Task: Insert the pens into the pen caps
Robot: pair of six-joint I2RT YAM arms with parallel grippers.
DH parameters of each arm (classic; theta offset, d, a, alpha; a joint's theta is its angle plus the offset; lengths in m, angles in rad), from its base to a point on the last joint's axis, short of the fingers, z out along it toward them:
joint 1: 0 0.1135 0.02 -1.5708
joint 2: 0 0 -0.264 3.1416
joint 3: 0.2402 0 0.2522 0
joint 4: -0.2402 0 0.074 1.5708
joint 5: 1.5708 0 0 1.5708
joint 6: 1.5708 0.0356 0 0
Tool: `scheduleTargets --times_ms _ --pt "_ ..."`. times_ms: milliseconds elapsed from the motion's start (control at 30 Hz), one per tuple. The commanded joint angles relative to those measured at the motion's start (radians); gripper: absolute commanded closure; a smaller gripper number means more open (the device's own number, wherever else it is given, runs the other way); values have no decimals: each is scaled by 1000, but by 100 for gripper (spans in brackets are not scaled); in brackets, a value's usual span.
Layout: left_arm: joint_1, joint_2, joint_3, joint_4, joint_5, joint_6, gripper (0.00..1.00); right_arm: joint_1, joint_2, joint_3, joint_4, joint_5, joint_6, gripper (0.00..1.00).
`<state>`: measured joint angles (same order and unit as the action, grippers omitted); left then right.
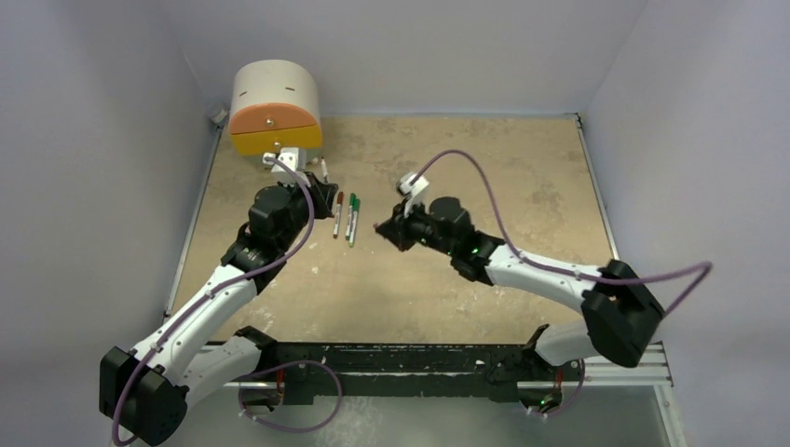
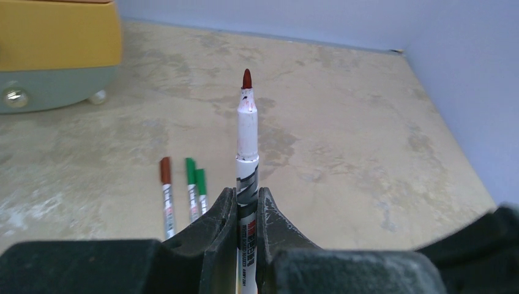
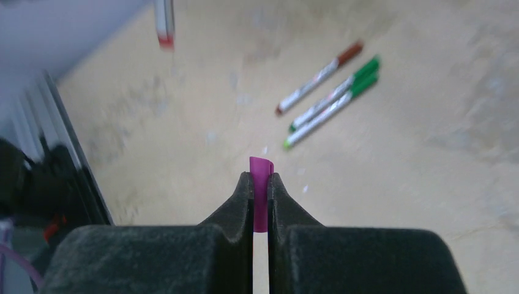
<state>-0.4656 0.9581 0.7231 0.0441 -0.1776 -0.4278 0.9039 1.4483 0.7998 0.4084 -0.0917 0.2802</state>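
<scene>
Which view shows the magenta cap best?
Right wrist: the magenta cap is sharp and centred, pinched in the right gripper with its end sticking out past the fingertips. Top external shows that gripper only from afar, and the cap is too small to make out. Left wrist does not show it.

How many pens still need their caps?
Three capped pens lie on the table: one brown-capped, two green. The left gripper holds the last bare pen, and the right gripper holds the pink cap. Only joining those two is left.
</scene>
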Motion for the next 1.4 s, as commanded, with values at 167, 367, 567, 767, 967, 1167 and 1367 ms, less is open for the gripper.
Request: scheduleTargets --times_ms 167,367,567,767,967,1167,1367 --pt "4 46 -65 580 595 -159 100 -241 -239 22 389 -256 197 100" --pt "-17 136 -168 1092 690 -394 100 -289 -236 82 604 -375 305 100" --pt "-80 212 -167 1284 674 -460 100 -311 -209 132 812 -423 417 100" --pt "-151 269 -125 1315 673 -449 100 -312 -154 199 884 -490 443 100" --pt "-168 273 -110 1270 677 -410 100 -312 -125 237 891 -523 449 100" --pt "-169 276 -92 1218 676 -374 100 -312 -98 251 886 -553 447 100" --pt "-171 284 -75 1201 683 -364 100 -312 -74 253 891 -572 457 100"
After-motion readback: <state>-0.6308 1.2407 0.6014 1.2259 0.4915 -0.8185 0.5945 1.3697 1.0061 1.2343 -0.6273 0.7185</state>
